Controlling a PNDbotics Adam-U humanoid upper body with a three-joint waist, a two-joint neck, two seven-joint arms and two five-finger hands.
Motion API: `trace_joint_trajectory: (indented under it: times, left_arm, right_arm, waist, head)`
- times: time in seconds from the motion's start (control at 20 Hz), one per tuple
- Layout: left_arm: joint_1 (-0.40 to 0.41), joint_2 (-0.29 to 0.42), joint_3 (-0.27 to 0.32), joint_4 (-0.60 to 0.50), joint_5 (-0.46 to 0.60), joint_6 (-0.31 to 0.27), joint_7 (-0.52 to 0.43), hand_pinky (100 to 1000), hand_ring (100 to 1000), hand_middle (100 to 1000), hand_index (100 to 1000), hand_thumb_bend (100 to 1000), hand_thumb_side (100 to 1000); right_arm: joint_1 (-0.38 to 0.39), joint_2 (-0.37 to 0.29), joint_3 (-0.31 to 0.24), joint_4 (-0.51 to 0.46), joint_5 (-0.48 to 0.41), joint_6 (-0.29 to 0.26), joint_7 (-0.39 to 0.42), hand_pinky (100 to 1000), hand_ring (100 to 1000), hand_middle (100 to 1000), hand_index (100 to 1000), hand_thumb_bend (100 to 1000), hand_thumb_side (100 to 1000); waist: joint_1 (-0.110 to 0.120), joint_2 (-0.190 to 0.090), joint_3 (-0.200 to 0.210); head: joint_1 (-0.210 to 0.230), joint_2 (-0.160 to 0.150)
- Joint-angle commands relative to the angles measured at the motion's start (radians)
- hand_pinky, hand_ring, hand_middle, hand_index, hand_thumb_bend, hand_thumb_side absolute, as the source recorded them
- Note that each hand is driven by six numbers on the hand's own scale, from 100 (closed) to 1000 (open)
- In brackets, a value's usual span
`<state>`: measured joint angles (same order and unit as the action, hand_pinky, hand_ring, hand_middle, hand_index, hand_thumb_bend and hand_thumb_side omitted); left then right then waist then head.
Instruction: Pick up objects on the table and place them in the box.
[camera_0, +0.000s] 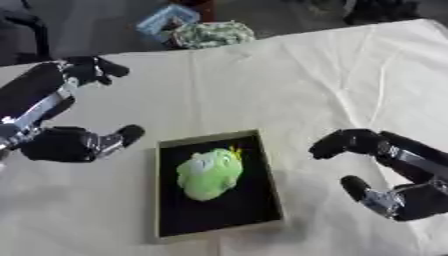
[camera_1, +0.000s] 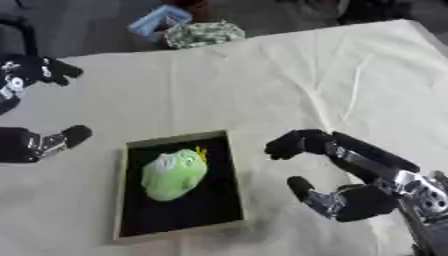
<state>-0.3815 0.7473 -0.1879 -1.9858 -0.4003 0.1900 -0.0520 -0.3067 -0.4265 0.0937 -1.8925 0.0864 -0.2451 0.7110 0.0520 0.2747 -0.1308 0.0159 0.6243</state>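
We see the green plush toy (camera_0: 210, 173) already in the box (camera_0: 262, 175); both hands, left (camera_0: 66, 142) and right (camera_1: 350, 197), released (nothing else left on the cloth).

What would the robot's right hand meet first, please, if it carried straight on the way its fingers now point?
Probably the right wall of the shallow black box holding the green plush toy. The right hand points left toward it, though its height above the cloth is unclear.

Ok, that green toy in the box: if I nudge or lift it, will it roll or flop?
The green toy looks rounded and plush-like, so probably soft and light. It lies inside the box, whose raised rim should stop any roll. Its lumpy shape suggests it would sag slightly, not slip.
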Motion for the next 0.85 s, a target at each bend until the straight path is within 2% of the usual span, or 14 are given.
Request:
trace_joint_trajectory:
  times: [0.05, 0.4, 0.85]
  left_arm:
    - [0.033, -0.053, 0.056, -0.014, 0.046, 0.022, 0.091, 767, 753, 761, 887, 442, 741]
    - [0.123, -0.168, 0.105, -0.014, 0.113, 0.026, 0.198, 752, 745, 750, 880, 430, 741]
    - [0.161, -0.244, 0.114, 0.010, 0.140, 0.016, 0.229, 738, 734, 740, 876, 416, 747]
  right_arm:
    - [-0.005, -0.004, -0.014, -0.012, 0.007, 0.002, -0.016, 802, 804, 806, 907, 100, 564]
    - [0.000, 0.000, -0.020, -0.012, 0.015, 0.003, -0.035, 801, 804, 806, 912, 100, 558]
    - [-0.002, 0.002, -0.023, -0.011, 0.027, 0.005, -0.055, 800, 803, 805, 913, 100, 549]
  waist:
    - [-0.006, -0.013, 0.008]
    - [-0.008, -0.013, 0.024]
    - [-0.009, -0.007, 0.031]
  head:
    - [0.010, 0.009]
    - [0.028, 0.035]
    - [0.032, 0.048]
